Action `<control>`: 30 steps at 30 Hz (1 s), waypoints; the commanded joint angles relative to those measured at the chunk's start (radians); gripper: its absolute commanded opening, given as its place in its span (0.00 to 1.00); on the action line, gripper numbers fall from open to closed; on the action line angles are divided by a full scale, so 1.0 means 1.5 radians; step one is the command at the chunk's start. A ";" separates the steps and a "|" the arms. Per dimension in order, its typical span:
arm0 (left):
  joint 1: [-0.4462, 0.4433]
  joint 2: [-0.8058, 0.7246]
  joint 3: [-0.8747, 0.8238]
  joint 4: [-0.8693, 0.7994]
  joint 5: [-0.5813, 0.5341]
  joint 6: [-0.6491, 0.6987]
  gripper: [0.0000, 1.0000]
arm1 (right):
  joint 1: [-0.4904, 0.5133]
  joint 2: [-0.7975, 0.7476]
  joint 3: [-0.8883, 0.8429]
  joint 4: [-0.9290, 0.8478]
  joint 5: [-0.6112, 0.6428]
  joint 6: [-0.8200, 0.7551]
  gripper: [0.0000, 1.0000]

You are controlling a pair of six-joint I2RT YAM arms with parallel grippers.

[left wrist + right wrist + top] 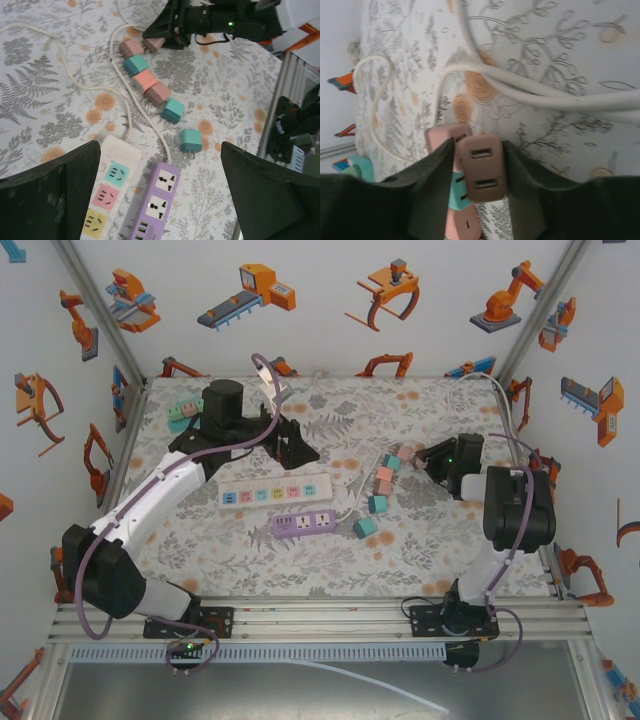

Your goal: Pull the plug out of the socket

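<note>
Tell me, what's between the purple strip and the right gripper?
A line of loose plugs, teal and pinkish, clear in the left wrist view.

Illumination is bright, even and diffuse, arriving from overhead. In the top view the back wall point(330, 340) at 12 o'clock reads near white, and only faint, soft-edged shadow lies under the left arm point(160, 485). In the left wrist view the left gripper's fingers point(45, 200) at 7 and 4 o'clock are dark and underexposed. In the right wrist view the brown plug point(482, 167) is slightly soft; the cord point(560, 100) at 3 o'clock is nearly washed out.
</note>
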 commanded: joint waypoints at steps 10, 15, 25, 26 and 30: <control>0.038 0.017 0.063 -0.022 -0.246 -0.089 0.97 | -0.001 -0.129 0.051 -0.232 0.143 -0.103 0.83; 0.143 0.055 0.136 -0.136 -0.387 -0.249 0.97 | 0.039 -0.247 0.123 -0.316 0.169 -0.236 0.83; 0.374 0.299 0.363 -0.278 -0.512 -0.407 0.97 | 0.202 -0.239 0.346 -0.489 0.078 -0.340 0.83; 0.386 0.333 0.396 -0.288 -0.507 -0.405 0.97 | 0.209 -0.233 0.354 -0.491 0.073 -0.335 0.83; 0.452 0.500 0.572 -0.310 -0.371 -0.380 0.97 | 0.216 -0.220 0.370 -0.494 0.043 -0.321 0.83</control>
